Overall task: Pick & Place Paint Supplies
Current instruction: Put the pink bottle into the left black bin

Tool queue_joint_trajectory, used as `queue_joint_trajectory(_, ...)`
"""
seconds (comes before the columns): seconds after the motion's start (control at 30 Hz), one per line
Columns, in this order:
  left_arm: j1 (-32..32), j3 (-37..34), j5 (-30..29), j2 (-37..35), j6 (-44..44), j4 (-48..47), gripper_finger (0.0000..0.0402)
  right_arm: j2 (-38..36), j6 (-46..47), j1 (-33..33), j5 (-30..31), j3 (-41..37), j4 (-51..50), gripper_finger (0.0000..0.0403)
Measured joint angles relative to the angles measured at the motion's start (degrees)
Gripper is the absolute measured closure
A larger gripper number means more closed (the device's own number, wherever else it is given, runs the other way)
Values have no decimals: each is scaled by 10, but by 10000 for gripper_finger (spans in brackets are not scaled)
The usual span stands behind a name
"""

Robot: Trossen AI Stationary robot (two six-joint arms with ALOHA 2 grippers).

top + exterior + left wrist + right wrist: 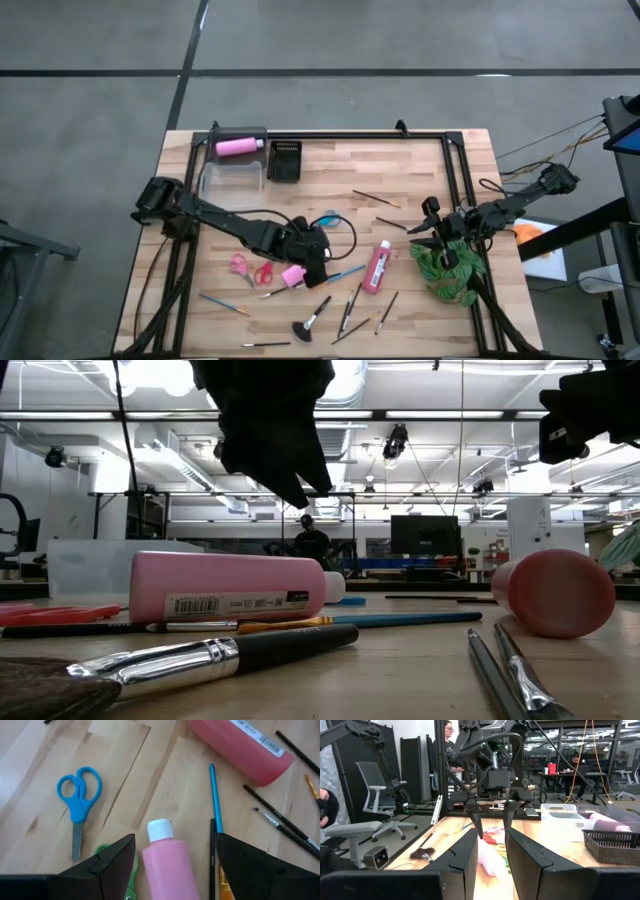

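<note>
Left gripper (pixel 312 262) spread wide, hovering just above pink paint bottle (pixel 293 276); one dark finger (pixel 112 862) to each side of bottle in left wrist view, nothing pinched. Bottle lying flat on wooden table (pixel 420 170), white cap (pixel 159 829) pointing away from wrist camera. Blue-handled brush (pixel 215 795) just beside bottle, thin black brush next to it. Red tube (pixel 378 266) lying near, on far side of blue brush. Blue scissors (pixel 78 802) on bare wood a little apart; pink scissors (pixel 240 265) and red scissors (pixel 263 273) on bottle's other side. More thin brushes (pixel 350 308) scattered toward front edge, wide black-bristled brush (pixel 308 322) among them. Second pink bottle (pixel 239 146) resting in dark grey tub (pixel 231 182) at back, black tray (pixel 285 160) beside tub. Right gripper (pixel 437 232) waiting over green leafy plant (pixel 449 264) at right side of table, fingers (pixel 462 855) narrowly parted, holding nothing.
</note>
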Motion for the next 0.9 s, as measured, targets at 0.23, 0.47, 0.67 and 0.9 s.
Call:
queue_joint_trajectory(0.23, 0, -5, 14, 9, -1, 2, 121, 0, 0, 0, 0, 0, 0, 306)
queue_joint_trajectory(0.47, 1, -6, 47, 58, -5, 20, 121, 1, 0, 0, 0, 0, 0, 306)
queue_joint_trajectory(0.67, 4, -5, 53, 80, -9, 27, 121, 0, 0, 0, 0, 0, -3, 306)
queue_joint_trajectory(0.9, 8, -5, 61, 94, -18, 26, 121, 0, 0, 0, 0, 0, -10, 306)
